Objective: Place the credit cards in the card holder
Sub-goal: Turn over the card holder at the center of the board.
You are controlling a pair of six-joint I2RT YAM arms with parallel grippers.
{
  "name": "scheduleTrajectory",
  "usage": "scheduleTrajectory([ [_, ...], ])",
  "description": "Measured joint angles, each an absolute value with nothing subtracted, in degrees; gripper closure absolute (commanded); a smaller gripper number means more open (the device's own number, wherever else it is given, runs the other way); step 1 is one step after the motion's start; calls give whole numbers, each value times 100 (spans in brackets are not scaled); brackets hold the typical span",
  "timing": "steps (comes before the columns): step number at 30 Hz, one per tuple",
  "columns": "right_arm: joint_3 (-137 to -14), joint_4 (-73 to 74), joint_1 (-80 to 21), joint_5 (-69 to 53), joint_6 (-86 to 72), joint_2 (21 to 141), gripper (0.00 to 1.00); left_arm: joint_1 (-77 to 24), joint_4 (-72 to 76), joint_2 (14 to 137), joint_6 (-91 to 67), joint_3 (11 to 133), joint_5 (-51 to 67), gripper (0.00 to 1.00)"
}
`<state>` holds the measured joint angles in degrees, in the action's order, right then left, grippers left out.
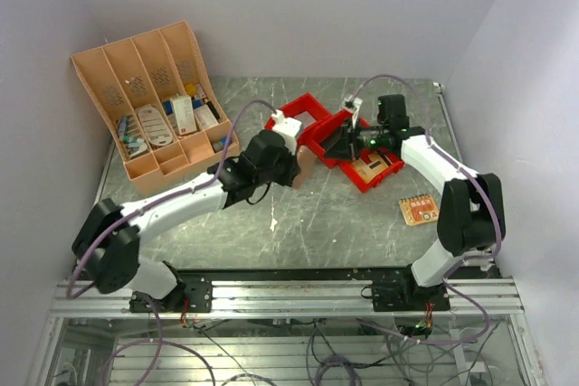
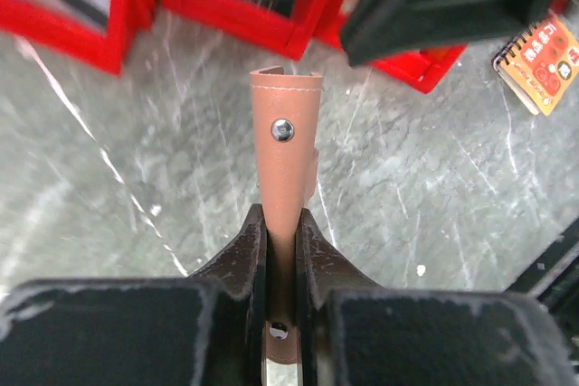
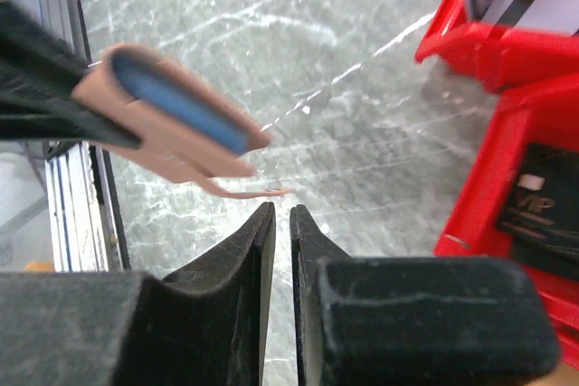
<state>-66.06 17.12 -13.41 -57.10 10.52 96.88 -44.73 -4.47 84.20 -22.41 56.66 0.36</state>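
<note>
A: Where's the holder (image 2: 285,146)?
B: Above the table (image 1: 344,223), clamped in the left gripper (image 2: 281,219), long axis straight out toward the red trays (image 1: 314,130).
A: The right gripper (image 3: 282,214)?
B: All but closed, empty.

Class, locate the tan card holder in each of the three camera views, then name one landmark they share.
Top external: card holder at centre, left of the red trays.
Left wrist: card holder at centre, upright, pinched in the left gripper, snap button showing.
Right wrist: card holder at upper left, blurred, blue inside.
Shared landmark: red trays, top of left wrist, right side of right wrist.
</note>
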Motion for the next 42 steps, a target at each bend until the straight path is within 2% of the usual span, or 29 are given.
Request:
scheduleTrajectory([
  [7, -6501, 1496, -701, -6097, 1103, 9277, 86, -6261, -755, 7929, 316, 5881, -2469, 93],
  [13, -6429, 1564, -204, -6222, 1100, 9498, 86, -7306, -593, 9201, 1907, 5745, -4466, 93],
  [17, -6414, 1619, -119, -6217, 1100, 9535, 86, -7625, -521, 10092, 2281, 5658, -4917, 93],
  [19, -6414, 1621, -126, -6219, 1103, 9535, 86, -7717, -545, 10388, 2294, 5682, -4956, 86],
  [22, -6414, 1643, -126, -6215, 1122, 9539, 86, -7830, -604, 10711, 2222, 5763, -4945, 61],
  [25, -6414, 1684, -126, -6208, 1144, 9539, 86, -7900, -770, 10803, 1911, 5780, -4687, 47],
  [28, -6410, 1712, -126, -6180, 1175, 9539, 85, -7926, -869, 10763, 1660, 5771, -4392, 28],
  [32, -6405, 1750, -187, -6029, 1352, 9537, 84, -7922, -958, 10313, 1205, 5653, -4025, 15],
  [34, -6405, 1817, -255, -5983, 1538, 9520, 80, -7926, -923, 9891, 947, 5468, -3861, 12],
  [37, -6320, 1822, -423, -5902, 1852, 9362, 70, -7929, -718, 9059, 504, 5009, -3614, 12],
  [41, -6029, 1710, -670, -6001, 2622, 8884, 41, -7900, -364, 7918, -301, 4403, -3415, 18],
  [42, -5977, 1697, -718, -6075, 2864, 8783, 37, -7878, -281, 7669, -569, 4283, -3393, 20],
])
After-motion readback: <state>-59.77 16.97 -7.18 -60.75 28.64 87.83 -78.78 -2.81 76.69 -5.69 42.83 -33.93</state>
